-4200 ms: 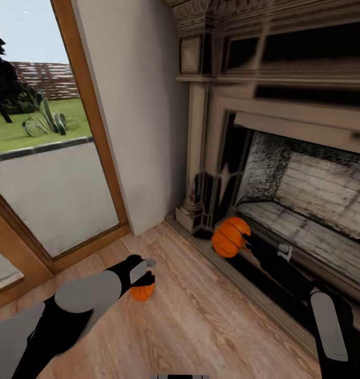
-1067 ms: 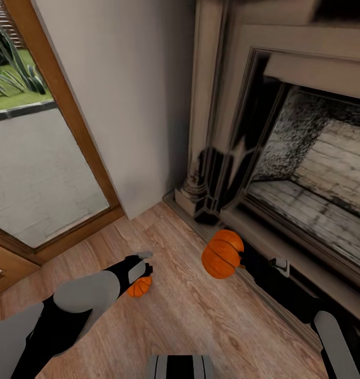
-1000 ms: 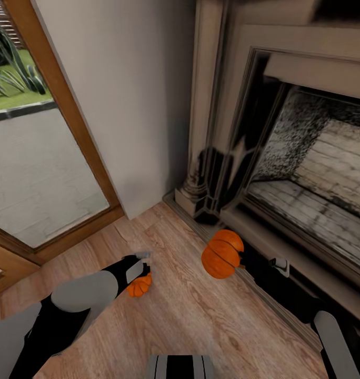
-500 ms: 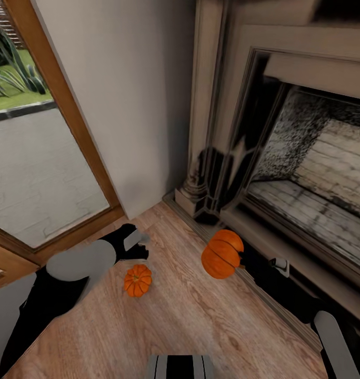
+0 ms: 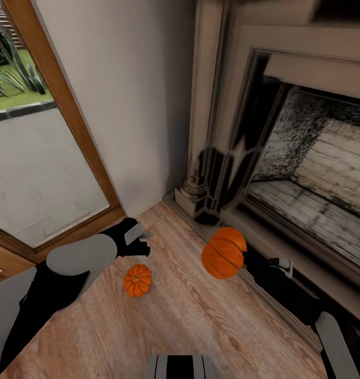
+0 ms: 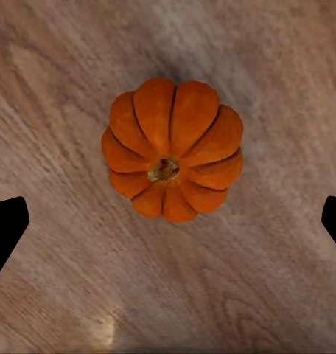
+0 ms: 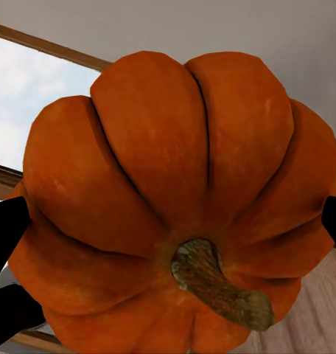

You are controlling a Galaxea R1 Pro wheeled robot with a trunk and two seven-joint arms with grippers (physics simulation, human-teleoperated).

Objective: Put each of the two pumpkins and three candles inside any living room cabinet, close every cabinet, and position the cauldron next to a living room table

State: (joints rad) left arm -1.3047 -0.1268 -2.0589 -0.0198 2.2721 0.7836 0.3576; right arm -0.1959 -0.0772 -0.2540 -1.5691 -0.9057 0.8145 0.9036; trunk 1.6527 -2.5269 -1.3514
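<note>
Robot base edge (image 5: 180,367) at bottom of head view, wood floor (image 5: 201,326) ahead. Small pumpkin (image 5: 137,280) sits upright on the floor, stem up, free of any grip; in left wrist view the same pumpkin (image 6: 172,149) lies centred on the planks between two dark fingertips (image 6: 6,232) that stand wide apart, not touching it. Left gripper (image 5: 140,241) hovers just beyond and above that pumpkin, jaws spread wide. To the right, larger-looking second pumpkin (image 5: 223,253) is held off the floor by the right gripper (image 5: 245,259), arm reaching in from lower right; right wrist view shows this pumpkin (image 7: 175,199) close up, stem toward camera, dark fingertips (image 7: 7,228) pressed at both its sides, so clamped on it. The held pumpkin hangs just in front of the fireplace (image 5: 285,173) hearth edge. Behind the left arm, a wood-framed glass door (image 5: 38,158) with paving and grass outside; plain grey wall (image 5: 132,95) between door and fireplace column.
</note>
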